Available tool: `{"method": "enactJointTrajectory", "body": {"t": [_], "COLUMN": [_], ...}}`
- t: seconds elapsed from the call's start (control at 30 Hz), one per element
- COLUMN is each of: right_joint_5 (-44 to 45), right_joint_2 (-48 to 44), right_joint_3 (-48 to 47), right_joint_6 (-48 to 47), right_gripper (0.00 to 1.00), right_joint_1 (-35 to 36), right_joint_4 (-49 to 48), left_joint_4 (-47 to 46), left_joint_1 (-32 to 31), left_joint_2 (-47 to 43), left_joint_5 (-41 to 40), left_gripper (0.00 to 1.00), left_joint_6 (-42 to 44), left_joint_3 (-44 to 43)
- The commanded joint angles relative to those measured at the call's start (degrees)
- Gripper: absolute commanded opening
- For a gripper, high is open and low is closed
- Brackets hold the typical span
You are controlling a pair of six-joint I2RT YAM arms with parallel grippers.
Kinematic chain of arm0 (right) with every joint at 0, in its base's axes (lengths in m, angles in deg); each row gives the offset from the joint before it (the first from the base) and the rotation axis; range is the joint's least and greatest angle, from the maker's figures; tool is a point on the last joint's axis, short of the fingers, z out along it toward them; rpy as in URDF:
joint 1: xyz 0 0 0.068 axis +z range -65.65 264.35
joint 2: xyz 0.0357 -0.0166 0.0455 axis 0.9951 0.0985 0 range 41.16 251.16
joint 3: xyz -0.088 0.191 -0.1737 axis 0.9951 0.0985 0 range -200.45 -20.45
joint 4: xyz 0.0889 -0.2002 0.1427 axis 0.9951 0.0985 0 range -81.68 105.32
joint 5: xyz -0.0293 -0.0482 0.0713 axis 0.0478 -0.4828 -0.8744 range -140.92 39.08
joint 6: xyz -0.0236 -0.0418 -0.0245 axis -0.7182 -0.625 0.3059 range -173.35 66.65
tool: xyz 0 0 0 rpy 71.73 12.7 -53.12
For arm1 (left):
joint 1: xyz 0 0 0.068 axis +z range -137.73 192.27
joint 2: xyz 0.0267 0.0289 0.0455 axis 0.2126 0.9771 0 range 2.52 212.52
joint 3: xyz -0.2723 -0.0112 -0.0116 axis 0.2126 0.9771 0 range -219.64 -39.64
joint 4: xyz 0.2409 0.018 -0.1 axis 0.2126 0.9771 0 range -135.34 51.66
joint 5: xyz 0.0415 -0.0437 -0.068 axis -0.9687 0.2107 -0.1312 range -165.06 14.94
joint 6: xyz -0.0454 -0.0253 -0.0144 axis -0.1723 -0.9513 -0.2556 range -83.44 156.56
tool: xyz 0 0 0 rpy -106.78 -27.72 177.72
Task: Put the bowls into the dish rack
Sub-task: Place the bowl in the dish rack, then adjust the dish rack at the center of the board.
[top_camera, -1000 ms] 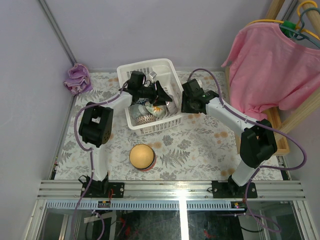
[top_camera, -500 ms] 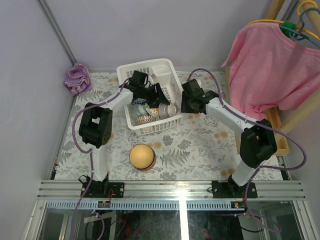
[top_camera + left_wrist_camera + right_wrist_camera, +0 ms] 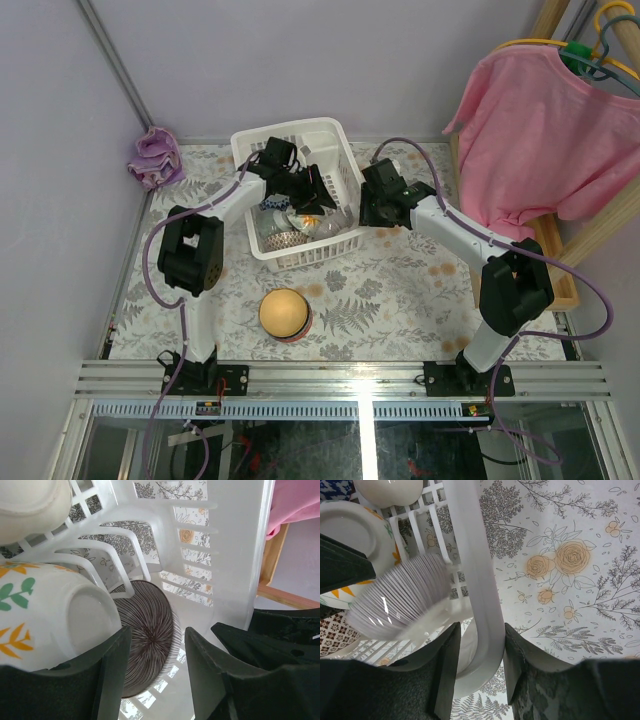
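We view the table (image 3: 400, 290) from high above its near edge, looking steeply down, far enough to frame the whole surface. The left wrist camera looks past the left pincer (image 3: 156, 645), very close, into the dish rack (image 3: 235, 555). The right wrist camera looks past the right pincer (image 3: 480, 632), equally close, down the rack's wall onto the table. Both wrist views share the striped bowl (image 3: 147, 635).

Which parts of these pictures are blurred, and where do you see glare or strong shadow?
Right wrist view: the striped bowl is smeared, with small white glare spots; the rim of the rack and the flowered cloth are sharp. Left wrist view: the striped bowl is sharp, the near dark fingers soft. Top view: even light, faint shadows.
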Motion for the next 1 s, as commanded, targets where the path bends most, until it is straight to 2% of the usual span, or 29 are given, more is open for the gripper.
{"method": "enactJointTrajectory", "body": {"t": [0.0,0.27,0.57,0.67,0.97], "right_joint_5": [-2.8,-3.1,-3.3,-3.2,-3.5], "right_joint_2": [-1.0,-1.2,-1.3,-1.4,-0.6], "right_joint_3": [0.3,0.1,-0.2,-0.4,-1.0], "right_joint_6": [-2.8,-2.7,-2.7,-2.9,-3.2], "right_gripper": [0.43,0.43,0.43,0.44,0.44], "right_joint_1": [1.7,1.8,1.8,1.8,1.7], "right_joint_4": [0.8,0.8,1.2,1.4,1.5], "left_joint_4": [6.8,11.2,9.2,9.3,13.0], "left_joint_1": [1.4,1.4,1.4,1.4,0.5], "left_joint_2": [-0.2,-1.7,-5.8,-6.4,-7.9], "left_joint_5": [-5.7,-8.4,-5.2,-4.2,-2.5], "left_gripper": [0.47,0.48,0.63,0.64,0.60], "left_joint_6": [3.0,6.6,5.2,5.4,11.5], "left_joint_3": [-1.6,-3.2,-4.4,-4.5,-3.8]}}
